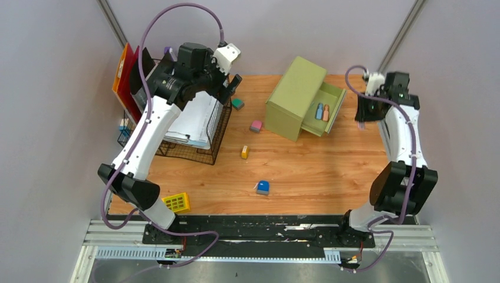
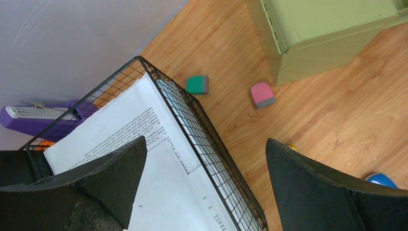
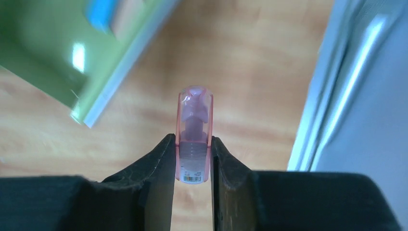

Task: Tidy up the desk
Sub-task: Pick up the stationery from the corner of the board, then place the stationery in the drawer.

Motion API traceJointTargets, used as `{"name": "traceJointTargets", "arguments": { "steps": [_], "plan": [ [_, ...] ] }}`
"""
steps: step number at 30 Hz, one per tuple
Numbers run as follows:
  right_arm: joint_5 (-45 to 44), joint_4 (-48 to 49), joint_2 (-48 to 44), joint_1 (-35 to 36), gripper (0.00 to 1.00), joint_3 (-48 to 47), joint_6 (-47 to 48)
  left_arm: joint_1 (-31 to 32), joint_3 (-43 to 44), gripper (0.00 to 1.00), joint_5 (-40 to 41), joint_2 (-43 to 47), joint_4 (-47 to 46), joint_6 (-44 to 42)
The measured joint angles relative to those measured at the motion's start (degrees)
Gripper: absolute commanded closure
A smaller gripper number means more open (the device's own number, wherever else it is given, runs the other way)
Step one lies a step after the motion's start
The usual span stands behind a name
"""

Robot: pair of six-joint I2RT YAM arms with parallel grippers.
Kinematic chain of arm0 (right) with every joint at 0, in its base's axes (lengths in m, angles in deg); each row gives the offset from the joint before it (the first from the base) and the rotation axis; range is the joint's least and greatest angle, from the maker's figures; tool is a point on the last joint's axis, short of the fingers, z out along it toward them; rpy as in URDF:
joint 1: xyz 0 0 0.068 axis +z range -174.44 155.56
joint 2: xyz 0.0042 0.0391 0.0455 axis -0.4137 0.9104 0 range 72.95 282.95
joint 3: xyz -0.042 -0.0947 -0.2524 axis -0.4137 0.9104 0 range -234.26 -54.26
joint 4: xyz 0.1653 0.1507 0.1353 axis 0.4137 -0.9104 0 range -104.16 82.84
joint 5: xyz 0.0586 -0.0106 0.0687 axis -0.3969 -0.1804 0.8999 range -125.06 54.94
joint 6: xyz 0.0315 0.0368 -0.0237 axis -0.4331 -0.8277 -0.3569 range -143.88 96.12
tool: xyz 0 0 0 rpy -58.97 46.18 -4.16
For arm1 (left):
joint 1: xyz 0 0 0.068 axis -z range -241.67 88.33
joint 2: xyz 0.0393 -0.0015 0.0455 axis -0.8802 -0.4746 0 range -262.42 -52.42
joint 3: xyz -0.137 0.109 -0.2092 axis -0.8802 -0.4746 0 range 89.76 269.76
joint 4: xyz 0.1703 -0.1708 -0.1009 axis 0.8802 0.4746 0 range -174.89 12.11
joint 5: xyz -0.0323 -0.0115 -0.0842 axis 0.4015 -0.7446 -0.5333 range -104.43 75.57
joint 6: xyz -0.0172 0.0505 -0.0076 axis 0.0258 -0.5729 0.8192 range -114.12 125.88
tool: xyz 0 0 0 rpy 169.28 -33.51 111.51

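One camera looks down from above, behind me; my wrist cameras face the desk (image 1: pixel 306 171) closely, sharing the green drawer cabinet (image 1: pixel 295 97)

Live on the feed: my left arm (image 1: pixel 144 138) and right arm (image 1: pixel 401 132) wear white shells, with chunky black housings at every joint and a lilac cable (image 1: pixel 104 206) running along each. On the wrist cameras I see matte black fingers (image 2: pixel 110 178), grainy and wedge-shaped with blunt tips.

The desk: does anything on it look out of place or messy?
Yes. A teal block, pink block, yellow block and blue block lie scattered loose on the desk. The green cabinet sits at an angle to the desk's edges, its drawer hanging open.
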Motion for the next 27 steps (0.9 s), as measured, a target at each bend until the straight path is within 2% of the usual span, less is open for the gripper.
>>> {"name": "traceJointTargets", "arguments": {
  "steps": [3,7,11,16,17,18,20,21,25,27],
  "plan": [
    [2.4,-0.2,3.5,3.7,1.0,-17.0,-3.0,0.0,-1.7,0.0,-0.3,2.4,-1.0,1.7],
    [5.2,0.0,10.9,8.0,1.0,-33.6,-7.5,0.0,-3.5,0.0,-0.3,4.8,-2.1,2.8],
    [6.1,1.0,20.3,11.4,0.99,-41.9,-11.8,0.0,-4.1,0.0,-0.3,5.9,-2.7,3.1],
    [3.2,1.8,29.5,14.3,0.91,-43.5,-14.2,0.0,-4.3,0.0,-0.6,6.7,-3.3,3.2],
    [2.3,2.2,30.8,14.7,0.84,-43.2,-14.4,0.0,-4.5,0.0,-0.6,6.9,-3.5,3.3],
    [1.5,2.7,31.1,15.0,0.71,-42.6,-14.5,0.0,-4.7,0.0,-0.7,7.1,-3.5,3.3],
    [0.3,3.3,31.3,15.3,0.35,-40.8,-14.6,0.0,-5.2,0.0,-0.9,7.3,-3.7,3.3],
    [-0.2,4.0,31.1,15.4,0.27,-40.2,-15.1,0.0,-5.3,0.0,-1.0,7.4,-3.7,3.4],
    [-2.8,6.1,30.2,15.0,0.05,-36.8,-15.0,0.0,-5.7,0.0,-1.0,7.4,-4.1,3.5],
    [-3.6,7.2,29.2,14.6,0.02,-34.4,-14.9,0.0,-5.7,0.0,-1.2,7.4,-4.1,3.6]
  ]
}}
